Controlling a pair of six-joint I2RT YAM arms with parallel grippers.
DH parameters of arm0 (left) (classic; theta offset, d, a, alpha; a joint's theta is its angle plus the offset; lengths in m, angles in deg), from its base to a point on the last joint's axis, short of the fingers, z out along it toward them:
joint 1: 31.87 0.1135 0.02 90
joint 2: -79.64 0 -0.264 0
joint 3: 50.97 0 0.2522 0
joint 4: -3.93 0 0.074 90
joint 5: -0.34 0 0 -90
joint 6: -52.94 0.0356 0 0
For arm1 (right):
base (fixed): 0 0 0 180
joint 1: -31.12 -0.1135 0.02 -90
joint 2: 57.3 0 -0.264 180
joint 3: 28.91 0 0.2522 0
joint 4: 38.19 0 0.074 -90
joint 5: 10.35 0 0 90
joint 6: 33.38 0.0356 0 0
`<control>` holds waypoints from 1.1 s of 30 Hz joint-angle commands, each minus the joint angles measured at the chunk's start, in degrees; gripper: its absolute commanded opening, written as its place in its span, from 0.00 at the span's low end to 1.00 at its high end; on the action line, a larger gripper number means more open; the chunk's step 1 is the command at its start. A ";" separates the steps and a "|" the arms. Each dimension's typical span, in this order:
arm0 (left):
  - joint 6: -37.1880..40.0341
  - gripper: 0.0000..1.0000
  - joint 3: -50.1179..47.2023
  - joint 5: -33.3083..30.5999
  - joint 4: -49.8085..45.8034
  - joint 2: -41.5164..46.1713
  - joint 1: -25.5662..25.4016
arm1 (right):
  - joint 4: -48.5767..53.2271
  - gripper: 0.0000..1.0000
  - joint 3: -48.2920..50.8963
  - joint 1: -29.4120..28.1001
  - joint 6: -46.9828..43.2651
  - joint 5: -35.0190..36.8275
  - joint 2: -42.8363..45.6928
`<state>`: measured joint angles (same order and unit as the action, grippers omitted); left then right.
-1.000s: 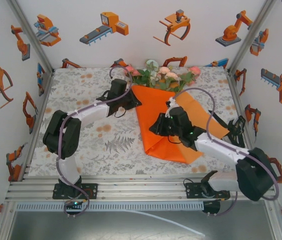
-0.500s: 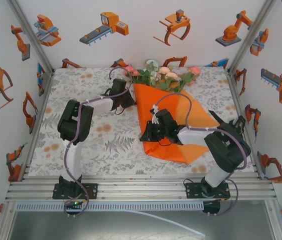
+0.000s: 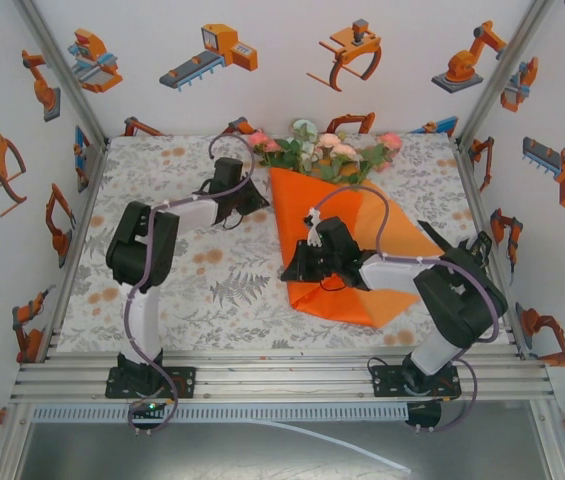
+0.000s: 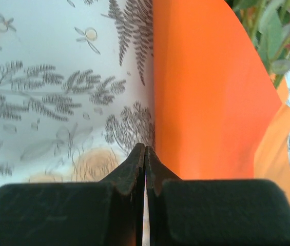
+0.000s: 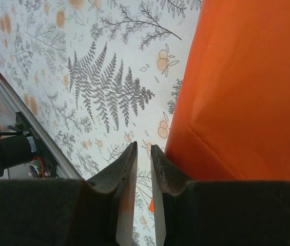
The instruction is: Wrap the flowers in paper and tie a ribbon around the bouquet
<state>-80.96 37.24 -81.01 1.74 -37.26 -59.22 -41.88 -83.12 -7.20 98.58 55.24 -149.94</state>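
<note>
Lying flat on the flowered tablecloth (image 3: 182,290), the bouquet (image 3: 407,240) takes up the right half of the cloth. Its long axis runs from the cloth's far edge toward the near edge, leaning a little to the right as it comes nearer. The flowers (image 3: 332,150) point to the far edge of the cloth: pink, white and pale-green heads with green leaves spill out over the wide end. The other end of the wrap lies toward the near edge of the cloth, ending in a slanted fold rather than a sharp tip.

The paper (image 3: 297,200) is plain bright orange, smooth and thin, with a crisp straight left edge about at the middle of the cloth, and a paler orange layer showing under it on the right.

Toward the cloth's far edge, the left gripper (image 3: 262,200) sits just off that left edge of the paper. Its jaws are pinched almost together beside the orange sheet (image 4: 211,92).

Nearer the middle of the cloth, the right gripper (image 3: 290,272) is at the same edge. Its jaws are part open with nothing between them.
</note>
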 commanded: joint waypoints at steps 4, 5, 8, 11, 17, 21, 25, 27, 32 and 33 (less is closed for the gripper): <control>-3.71 0.09 -1.32 2.57 8.78 3.61 -2.27 | -0.01 0.22 -0.77 0.27 0.32 0.90 -0.20; -3.78 0.09 -0.54 2.74 8.62 2.46 -2.55 | 0.29 0.22 -0.86 0.27 0.56 1.13 -0.64; -3.91 0.09 2.26 2.56 7.29 -1.81 -2.64 | 0.57 0.22 -0.94 0.27 1.27 1.16 -1.53; -3.64 0.08 3.47 1.10 7.71 -5.22 -2.18 | 1.52 0.22 -1.29 0.27 1.64 1.11 -2.34; -3.67 0.08 6.95 2.47 9.70 -9.37 -1.06 | 4.27 0.20 -1.25 0.26 1.29 1.29 -3.37; -4.10 0.08 11.18 2.50 9.77 -13.23 -0.38 | 3.76 0.19 -0.31 0.18 1.51 -1.21 -4.36; -5.34 0.08 16.76 2.51 9.05 -17.91 0.98 | 1.68 0.18 1.15 -0.09 2.16 -3.14 -4.15; -5.89 0.08 19.60 2.74 8.07 -20.03 1.72 | 1.72 0.17 1.54 -0.16 2.17 -3.85 -3.71; -6.18 0.08 24.18 3.92 7.41 -22.06 3.12 | 2.09 0.17 1.81 -0.21 2.30 -5.04 -1.81; -6.17 0.08 24.34 4.38 7.57 -21.35 3.31 | 2.86 0.17 1.33 -0.26 2.35 -4.79 -1.01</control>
<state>-86.67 59.25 -77.56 9.94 -59.03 -56.95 -40.11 -81.92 -7.20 100.35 51.66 -153.48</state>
